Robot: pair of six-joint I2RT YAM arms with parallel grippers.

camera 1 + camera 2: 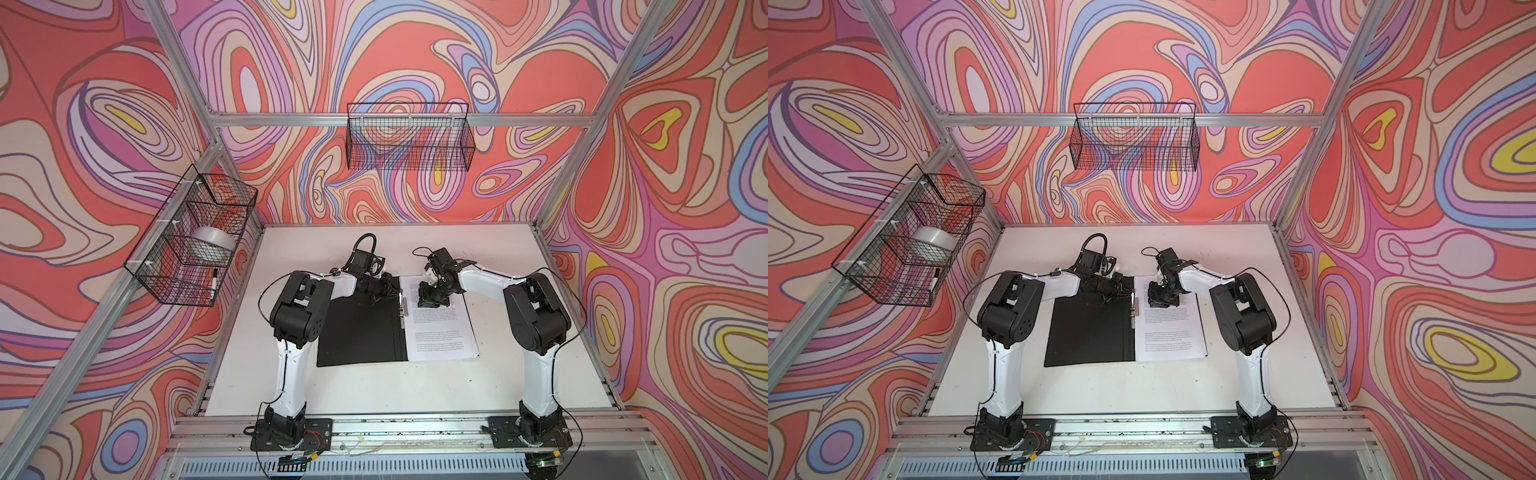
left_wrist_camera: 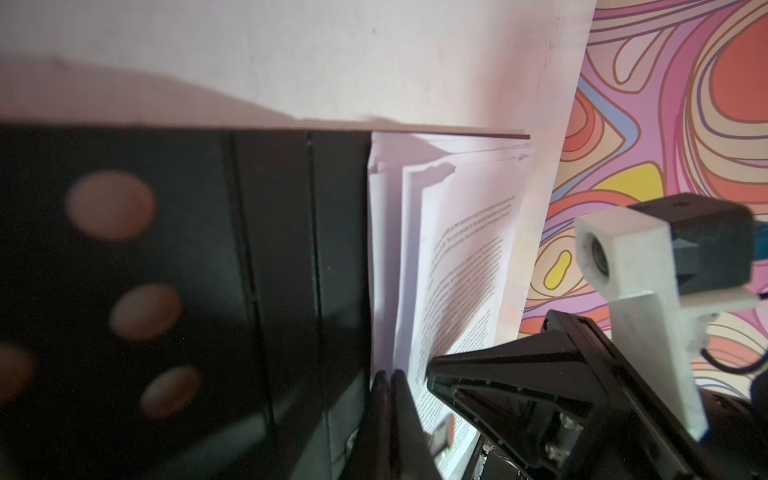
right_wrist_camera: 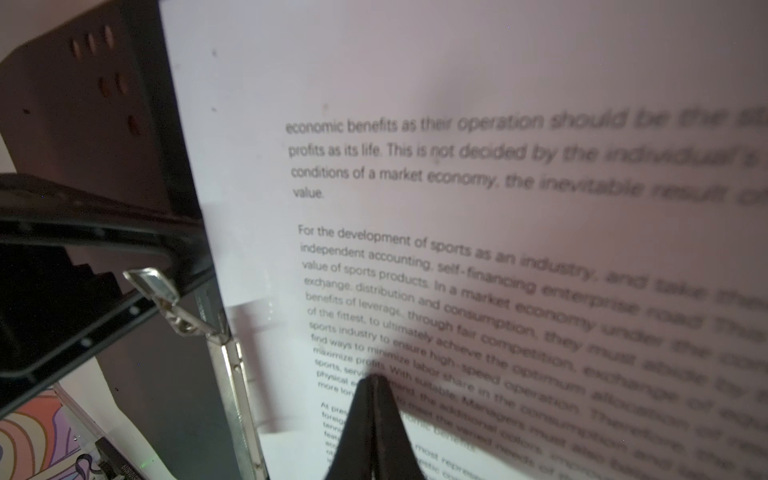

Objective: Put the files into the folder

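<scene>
The folder [image 1: 361,332] [image 1: 1090,332] lies open on the white table, black inside up. The files [image 1: 444,332] [image 1: 1169,336], white printed sheets, are stacked on its right half beside the metal spine clip [image 1: 402,305] [image 3: 232,374]. The clip's lever [image 3: 151,280] stands raised. My left gripper [image 1: 388,291] [image 2: 388,374] is shut, its tips at the far end of the spine by the files' [image 2: 457,257] edge, nothing visible between the jaws. My right gripper [image 1: 428,303] [image 3: 374,378] is shut, its tips resting on the top sheet [image 3: 457,208]. The sheets fan apart at their far left corner in the left wrist view.
A wire basket [image 1: 191,237] on the left wall holds a white tape roll [image 1: 212,245] and a marker [image 1: 214,284]. Another wire basket [image 1: 409,137] hangs on the back rail. Aluminium frame posts border the table [image 1: 519,374].
</scene>
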